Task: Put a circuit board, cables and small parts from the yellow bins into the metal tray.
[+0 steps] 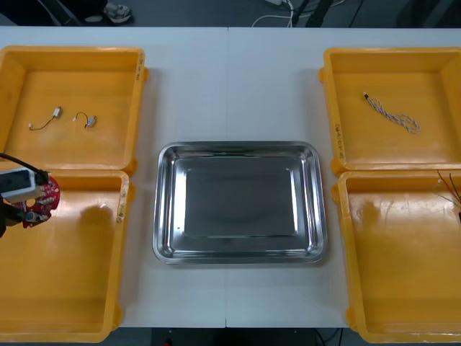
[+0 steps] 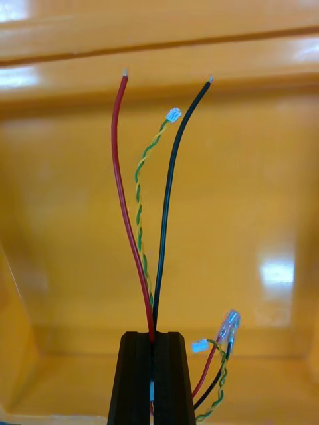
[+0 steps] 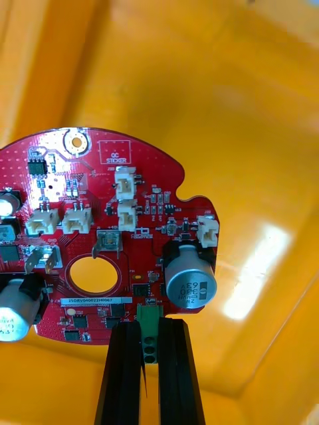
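The light table (image 1: 230,86) stood under the arms with yellow bins paired at each side. At its left edge, the round red circuit board (image 3: 106,226) hung over the near-left bin (image 1: 122,216), close to that bin's far rim. The left tool (image 3: 149,345) had it pinched by a small green connector on its edge, the black fingers (image 3: 123,372) parted by no more than that connector's width. Across the table, the right tool (image 2: 151,372) was over the near-right bin (image 1: 346,252), its fingers all but together, nipping a bundle of cables (image 2: 150,312). A red strand (image 2: 123,199), a black strand (image 2: 168,199) and a green-and-yellow twisted pair (image 2: 139,199) rose from between the fingers. Just beside the fingers hung a looped end (image 2: 216,362) with small pale plugs. Between the bins lay the metal tray (image 1: 241,146), bare and shiny inside, well apart from both tools. The far-left bin (image 1: 72,52) had two small metal parts (image 1: 88,120) lying near each other, each with a short wire. In the far-right bin (image 1: 392,52) a twisted blue and white cable (image 1: 392,114) lay slantwise on the floor.
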Controlling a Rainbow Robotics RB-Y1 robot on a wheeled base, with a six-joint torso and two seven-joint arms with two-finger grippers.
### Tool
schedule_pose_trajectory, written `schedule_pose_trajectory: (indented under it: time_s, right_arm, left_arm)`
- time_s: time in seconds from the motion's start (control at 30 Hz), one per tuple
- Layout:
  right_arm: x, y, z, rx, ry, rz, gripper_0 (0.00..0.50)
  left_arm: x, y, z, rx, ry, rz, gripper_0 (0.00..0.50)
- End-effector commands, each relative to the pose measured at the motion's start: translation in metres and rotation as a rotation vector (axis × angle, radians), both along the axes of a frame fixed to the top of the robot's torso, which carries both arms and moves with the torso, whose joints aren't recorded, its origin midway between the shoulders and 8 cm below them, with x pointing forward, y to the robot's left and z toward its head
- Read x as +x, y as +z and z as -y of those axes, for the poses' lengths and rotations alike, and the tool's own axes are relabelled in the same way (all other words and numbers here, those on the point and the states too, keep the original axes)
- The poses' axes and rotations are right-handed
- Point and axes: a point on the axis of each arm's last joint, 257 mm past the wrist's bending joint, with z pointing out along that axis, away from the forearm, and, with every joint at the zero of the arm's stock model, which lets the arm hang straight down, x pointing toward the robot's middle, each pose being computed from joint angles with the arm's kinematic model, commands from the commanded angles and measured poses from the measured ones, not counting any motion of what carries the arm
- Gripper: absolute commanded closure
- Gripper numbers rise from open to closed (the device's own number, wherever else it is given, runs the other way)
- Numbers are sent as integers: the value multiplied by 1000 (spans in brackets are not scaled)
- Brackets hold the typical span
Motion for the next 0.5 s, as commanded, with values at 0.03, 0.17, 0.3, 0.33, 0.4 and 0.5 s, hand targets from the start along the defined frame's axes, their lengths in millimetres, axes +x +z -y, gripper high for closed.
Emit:
schedule_pose_trajectory:
  time_s: [0.03, 0.17, 0.3, 0.33, 0.4, 0.5]
  right_arm:
    - [12, 47, 12, -71, 46, 73, 500]
    - [15, 62, 8, -75, 75, 87, 500]
    - [21, 73, 4, -78, 101, 110, 500]
    - [23, 77, 2, -78, 106, 118, 500]
    - [25, 80, -1, -73, 117, 126, 500]
    - [23, 83, -9, -50, 134, 120, 500]
  left_arm:
    - [12, 41, 26, -80, 225, 62, 500]
    - [6, 53, 49, -86, 276, 59, 500]
    - [4, 58, 68, -94, 314, 58, 500]
    - [3, 60, 75, -98, 324, 59, 500]
    - [4, 61, 87, -115, 338, 62, 500]
    - [8, 65, 111, -157, 352, 84, 500]
